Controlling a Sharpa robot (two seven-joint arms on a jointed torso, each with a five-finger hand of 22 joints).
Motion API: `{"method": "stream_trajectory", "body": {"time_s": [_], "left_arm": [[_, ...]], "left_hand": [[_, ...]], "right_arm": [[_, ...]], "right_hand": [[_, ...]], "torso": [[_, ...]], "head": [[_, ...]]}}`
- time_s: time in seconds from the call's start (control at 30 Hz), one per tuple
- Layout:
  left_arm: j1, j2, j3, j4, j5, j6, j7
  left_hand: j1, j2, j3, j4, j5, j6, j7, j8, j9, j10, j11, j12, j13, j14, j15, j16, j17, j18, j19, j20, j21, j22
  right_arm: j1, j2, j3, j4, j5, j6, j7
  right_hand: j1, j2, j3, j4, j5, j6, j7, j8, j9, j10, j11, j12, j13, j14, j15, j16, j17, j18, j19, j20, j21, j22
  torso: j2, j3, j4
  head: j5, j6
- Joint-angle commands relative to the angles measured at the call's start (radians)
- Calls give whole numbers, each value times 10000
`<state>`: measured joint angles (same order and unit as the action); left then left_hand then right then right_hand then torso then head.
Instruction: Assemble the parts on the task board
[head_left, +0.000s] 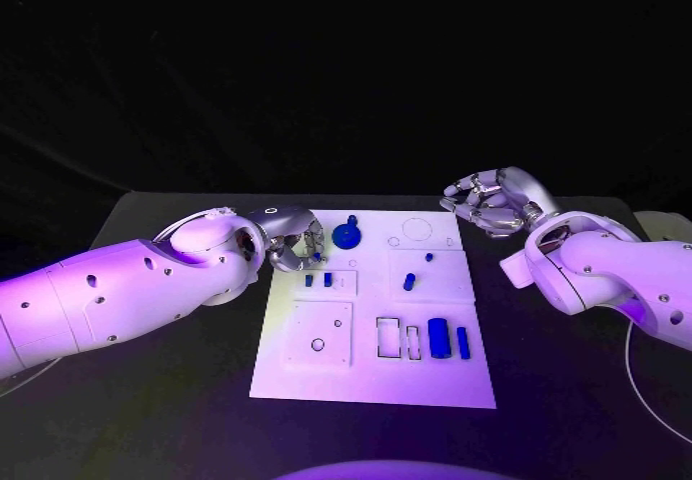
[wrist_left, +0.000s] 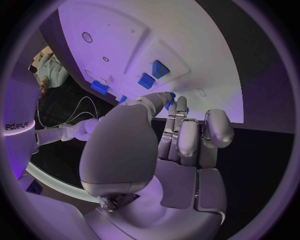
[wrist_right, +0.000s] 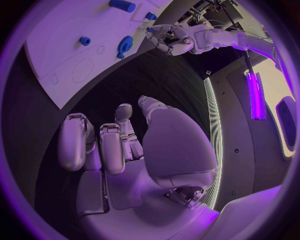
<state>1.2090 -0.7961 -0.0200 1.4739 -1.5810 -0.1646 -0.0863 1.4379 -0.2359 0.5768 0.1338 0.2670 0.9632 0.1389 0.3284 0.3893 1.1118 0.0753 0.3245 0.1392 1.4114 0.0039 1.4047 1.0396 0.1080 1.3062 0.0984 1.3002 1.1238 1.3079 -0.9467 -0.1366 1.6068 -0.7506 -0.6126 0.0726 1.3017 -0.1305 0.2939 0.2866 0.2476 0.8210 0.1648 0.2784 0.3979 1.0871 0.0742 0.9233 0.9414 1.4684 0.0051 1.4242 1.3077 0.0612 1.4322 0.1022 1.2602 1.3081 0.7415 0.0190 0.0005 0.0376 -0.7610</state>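
Note:
The white task board (head_left: 368, 375) lies mid-table. On it are a round blue part (head_left: 348, 236), two small blue pegs (head_left: 309, 281) side by side, another small part (head_left: 410, 281), and a thick blue cylinder (head_left: 438, 337) next to a slim blue bar (head_left: 463, 342). My left hand (head_left: 293, 243) hovers at the board's far left edge, fingers curled. Its thumb and a fingertip pinch a small blue part (wrist_left: 170, 98). My right hand (head_left: 490, 203) is off the board's far right corner, fingers curled in and holding nothing. The round blue part (wrist_right: 125, 46) and my left hand (wrist_right: 167, 39) also appear in the right wrist view.
The black table (head_left: 577, 370) surrounds the board, with bare surface on both sides. Empty outlined slots (head_left: 388, 337) sit beside the cylinder. A ring-shaped hole (head_left: 317, 344) marks the near left panel.

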Motion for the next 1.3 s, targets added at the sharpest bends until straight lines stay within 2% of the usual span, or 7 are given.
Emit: {"method": "stream_trajectory", "body": {"time_s": [0.03, 0.53, 0.8, 0.93, 1.3], "left_arm": [[-6, 44, 9, -7, 80, -5, -36], [-9, 241, 9, -162, 77, 10, -61], [-9, 364, 9, -202, 80, 40, -55], [-9, 413, 9, -239, 81, 134, -84], [-9, 508, 8, -357, -114, 458, -311]], "left_hand": [[-96, -14, -28, 3, -57, 66, 16, -41, 10, 77, 6, -38, -15, 43, -3, 19, -17, -55, 62, -3, 20, 1], [-97, -19, -29, -1, -58, 70, 19, -47, 9, 89, 6, -49, -16, 41, -3, 15, -26, -57, 66, -6, 24, 9], [-97, -19, -29, -1, -58, 70, 19, -47, 9, 89, 6, -49, -16, 41, -3, 15, -26, -57, 66, -6, 24, 9], [-99, -25, -31, -5, -62, 71, 23, -57, 6, 102, 9, -68, -18, 37, -3, 10, -39, -57, 67, -9, 24, 11], [-83, -29, -27, -25, -76, 71, 22, -77, 1, 115, 9, -104, -22, 20, -3, -10, -95, -55, 57, -14, 13, -3]], "right_arm": [[-6, 13, 0, 14, -30, 125, 87], [-7, 17, 0, 21, -30, 127, 79], [-7, 34, 0, 12, -30, 131, 81], [-7, 38, 0, 9, -30, 130, 82], [-7, 23, 0, 15, -30, 130, 85]], "right_hand": [[-61, -54, 51, 10, 50, -13, -34, 31, -8, 52, 6, 34, -6, 356, -74, -46, 209, 106, -54, -5, -63, 552], [-61, -54, 51, 10, 50, -13, -34, 31, -8, 52, 6, 34, -6, 356, -74, -46, 209, 106, -54, -5, -63, 552], [-61, -54, 51, 10, 50, -13, -34, 31, -8, 52, 6, 34, -6, 356, -74, -46, 209, 106, -54, -5, -63, 552], [-61, -54, 51, 10, 50, -13, -34, 31, -8, 52, 6, 34, -6, 356, -74, -46, 209, 106, -54, -5, -63, 552], [-61, -54, 51, 10, 50, -13, -34, 31, -8, 52, 6, 34, -6, 356, -74, -46, 209, 106, -54, -5, -63, 552]], "torso": [[-10, 3, -7], [4, -5, -2], [-7, 2, -3], [-8, -6, 1], [-12, 0, -9]], "head": [[16, -2], [19, -8], [17, -31], [1, -39], [2, -41]]}}
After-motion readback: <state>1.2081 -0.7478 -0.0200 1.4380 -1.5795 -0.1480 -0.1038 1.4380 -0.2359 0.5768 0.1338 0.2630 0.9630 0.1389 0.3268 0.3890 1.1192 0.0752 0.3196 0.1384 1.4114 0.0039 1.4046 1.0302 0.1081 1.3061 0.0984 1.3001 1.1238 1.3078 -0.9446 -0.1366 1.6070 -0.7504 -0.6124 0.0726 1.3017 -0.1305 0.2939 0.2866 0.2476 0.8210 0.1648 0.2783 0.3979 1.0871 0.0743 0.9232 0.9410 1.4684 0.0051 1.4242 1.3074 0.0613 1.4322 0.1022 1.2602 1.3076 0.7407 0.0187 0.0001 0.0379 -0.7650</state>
